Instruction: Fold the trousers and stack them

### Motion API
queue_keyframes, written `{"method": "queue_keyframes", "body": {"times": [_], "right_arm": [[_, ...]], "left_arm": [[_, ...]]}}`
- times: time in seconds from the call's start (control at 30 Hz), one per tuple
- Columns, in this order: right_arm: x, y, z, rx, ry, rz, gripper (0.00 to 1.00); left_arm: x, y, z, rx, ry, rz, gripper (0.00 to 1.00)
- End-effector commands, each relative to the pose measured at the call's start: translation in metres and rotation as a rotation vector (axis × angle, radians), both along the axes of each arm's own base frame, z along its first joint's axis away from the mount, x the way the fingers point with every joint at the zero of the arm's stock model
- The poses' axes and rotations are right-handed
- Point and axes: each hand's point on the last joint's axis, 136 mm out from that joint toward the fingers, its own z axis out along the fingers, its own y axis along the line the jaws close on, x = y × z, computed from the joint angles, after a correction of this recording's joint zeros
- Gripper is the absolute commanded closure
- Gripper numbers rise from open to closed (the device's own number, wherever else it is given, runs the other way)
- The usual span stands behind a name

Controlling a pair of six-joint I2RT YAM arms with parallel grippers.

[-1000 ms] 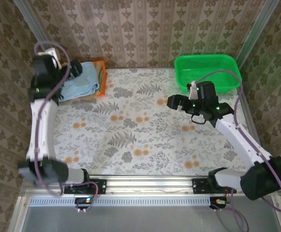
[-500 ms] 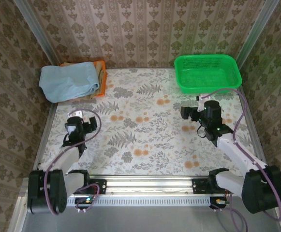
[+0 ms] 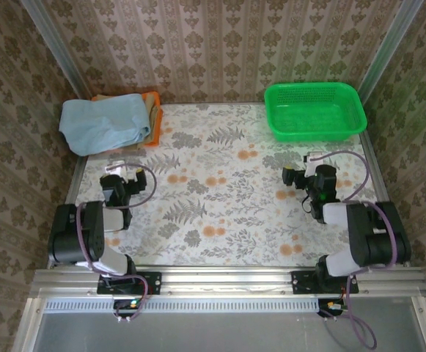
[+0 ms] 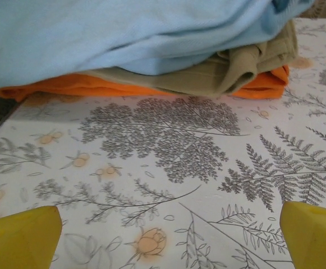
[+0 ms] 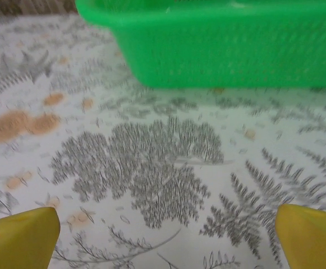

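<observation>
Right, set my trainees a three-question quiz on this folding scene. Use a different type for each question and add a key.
1. True or false: the light blue trousers lie at the far left corner of the table.
2. Which is the stack's order from top to bottom?
A. light blue trousers, tan trousers, orange cloth
B. orange cloth, tan trousers, light blue trousers
C. tan trousers, light blue trousers, orange cloth
3. Fill in: the left gripper and the right gripper both stand ___, holding nothing.

Key: 1 true; 2 A; 3 open.
</observation>
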Motion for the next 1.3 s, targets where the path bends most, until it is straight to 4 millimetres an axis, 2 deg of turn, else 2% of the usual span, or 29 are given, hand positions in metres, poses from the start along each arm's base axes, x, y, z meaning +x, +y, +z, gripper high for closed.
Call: {"method": "queue_keyframes", "body": {"times": [0.0,0.1,0.6,1.0,1.27], "right_arm": [[0.016,-0.003,0.022,-0.014,-0.077,-0.002,0.0],[0.017,-0.01,0.021,-0.015,-0.078,-0.048,0.0],[0.017,-0.009,0.022,-0.021,-0.082,-0.049,0.0],[0.017,-0.01,0.022,-0.022,-0.083,-0.052,0.0],[0.017,-0.01,0.022,-0.022,-0.082,-0.052,0.0]], "left_arm": [[0.015,-0.008,0.022,0.015,-0.066,-0.049,0.0],[0.02,-0.013,0.021,0.035,-0.053,-0.067,0.0],[0.023,-0.016,0.021,0.066,-0.047,-0.072,0.0],[0.026,-0.03,0.019,0.083,-0.026,-0.144,0.0],[0.026,-0.03,0.019,0.079,-0.028,-0.146,0.0]]}}
